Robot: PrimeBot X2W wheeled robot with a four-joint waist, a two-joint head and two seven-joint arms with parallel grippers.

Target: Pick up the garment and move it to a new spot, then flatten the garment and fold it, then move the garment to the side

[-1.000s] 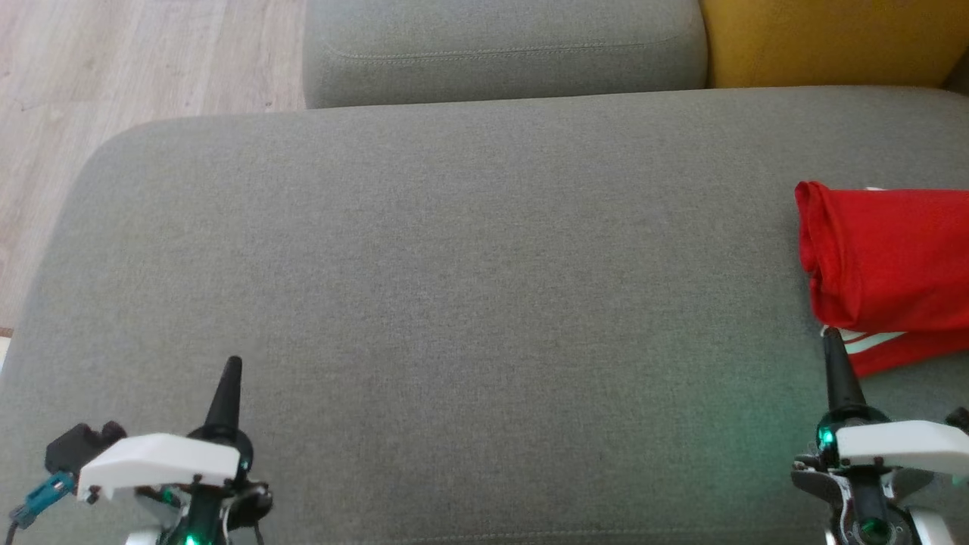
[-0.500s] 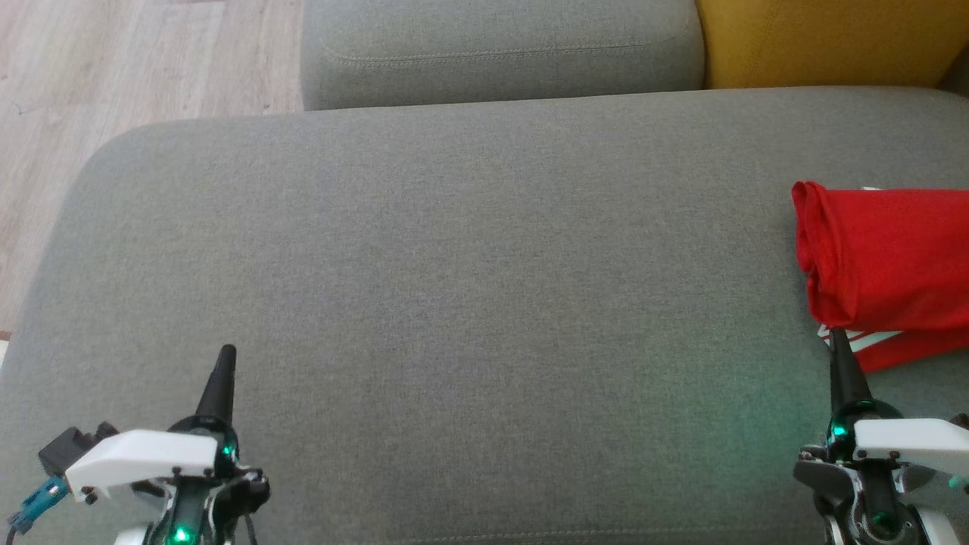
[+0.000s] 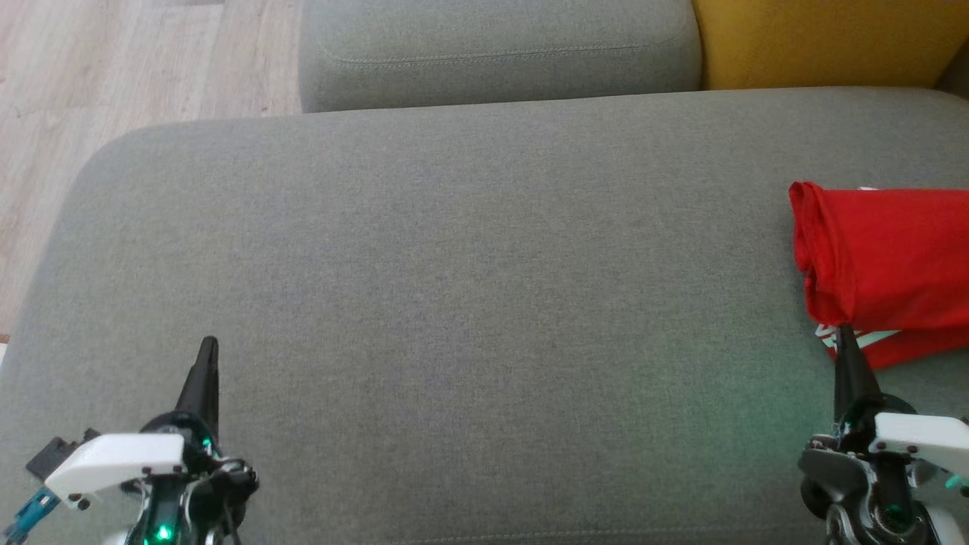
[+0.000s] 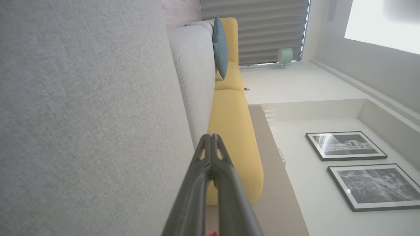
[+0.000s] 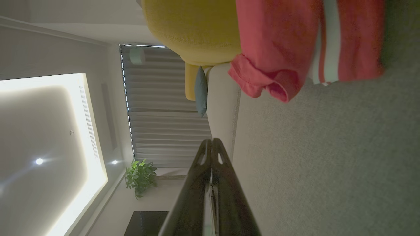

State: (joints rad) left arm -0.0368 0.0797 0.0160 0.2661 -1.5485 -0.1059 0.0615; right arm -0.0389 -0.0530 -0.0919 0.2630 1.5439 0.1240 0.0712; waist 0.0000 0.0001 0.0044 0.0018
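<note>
Red garment (image 3: 882, 265): folded, soft-looking, far right on grey cushion (image 3: 454, 265).
Handling: likely light and floppy; grasp the rolled left edge.
Left pincer (image 3: 207, 347): closed, empty, near left.
Right pincer (image 3: 842, 334): closed, empty, tip beside garment's near corner.

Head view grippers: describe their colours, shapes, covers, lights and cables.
The left gripper and right gripper each have long, dark, tapering fingers on a round black hub under a white angular cover. Green lights glow at both bases. The left also carries a small black block and a teal connector on its outer side.
</note>
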